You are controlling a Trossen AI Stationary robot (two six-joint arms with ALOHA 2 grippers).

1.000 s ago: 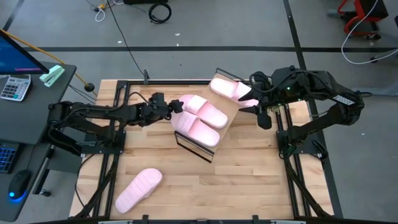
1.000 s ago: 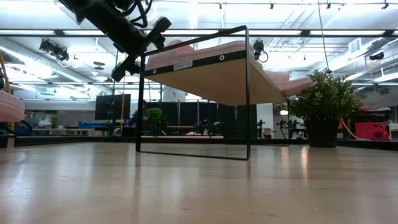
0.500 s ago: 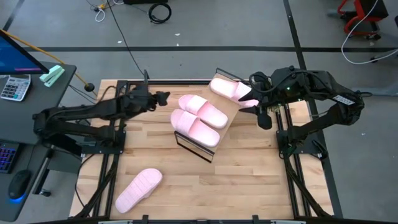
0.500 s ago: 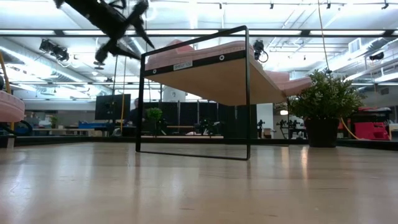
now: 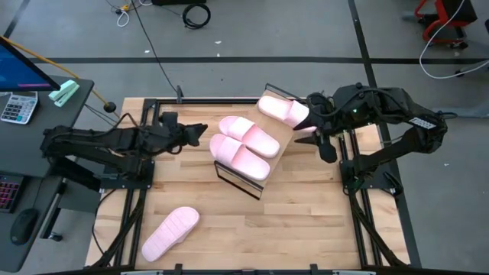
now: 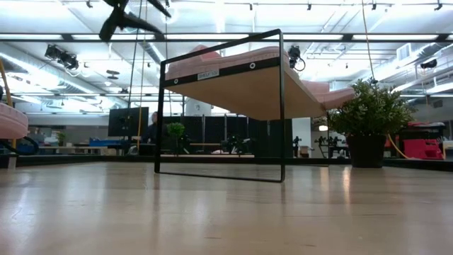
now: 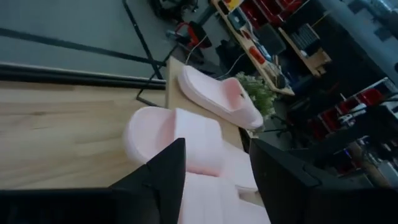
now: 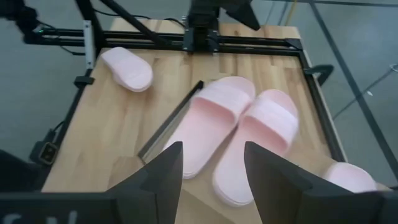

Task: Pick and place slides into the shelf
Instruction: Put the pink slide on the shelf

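The shelf (image 5: pixel 276 149) stands mid-table, turned at an angle. Two pale pink slides (image 5: pixel 248 136) (image 5: pixel 239 158) lie side by side on its board, soles down. A third slide (image 5: pixel 281 108) lies at the board's far right end. The fourth slide (image 5: pixel 170 231) lies on the table at the near left. My left gripper (image 5: pixel 202 131) hangs open left of the shelf, above board height, pointing at the pair (image 7: pixel 186 140) with nothing between its fingers. My right gripper (image 5: pixel 315 131) is raised at the shelf's right, open and empty.
The black arm frames (image 5: pixel 145 164) (image 5: pixel 355 164) run along the table's left and right sides. In the low view the shelf's wire frame (image 6: pixel 282 106) stands upright on the tabletop, and bare wood (image 5: pixel 306 221) lies near and right of it. A desk with a calculator (image 5: pixel 17 107) stands off the left edge.
My left gripper has drawn back from the two slides on the shelf toward the table's left edge and has risen, rolling a little as it went. The slides and the shelf have stayed where they were. My right arm has just begun to move.
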